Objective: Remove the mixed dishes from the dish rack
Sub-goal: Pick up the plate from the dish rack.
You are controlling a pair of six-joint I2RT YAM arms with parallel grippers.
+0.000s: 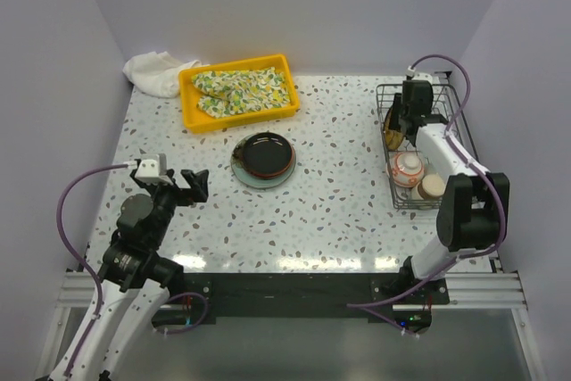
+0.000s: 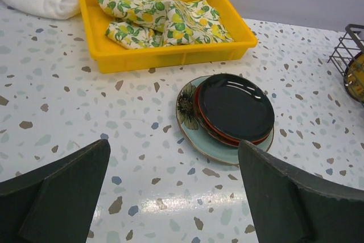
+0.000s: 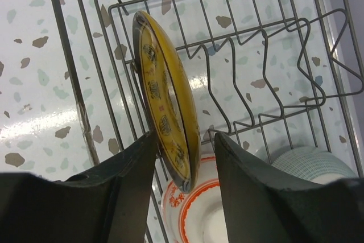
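The left arm sits folded at the near-left edge. The left fingers are spread wide and held high over the worktop with nothing between them. Ahead of them, mid-worktop, the black-red bowl rests on the pale green-blue plate, with bare speckled surface all round. Farther back is the yellow tray holding the floral cloth, and a white towel lies in the back-left corner against the wall.

The right arm stretches forward along the right edge, its wrist tipped down into the dish rack, which lies close to the right wall. At the rack's near end are the small tan cup and the red-patterned white bowl. Beyond them the brown-yellow patterned plate stands on edge among the tines. The right fingers straddle its lower rim unclenched: one touches it, and a slit shows beside the other.
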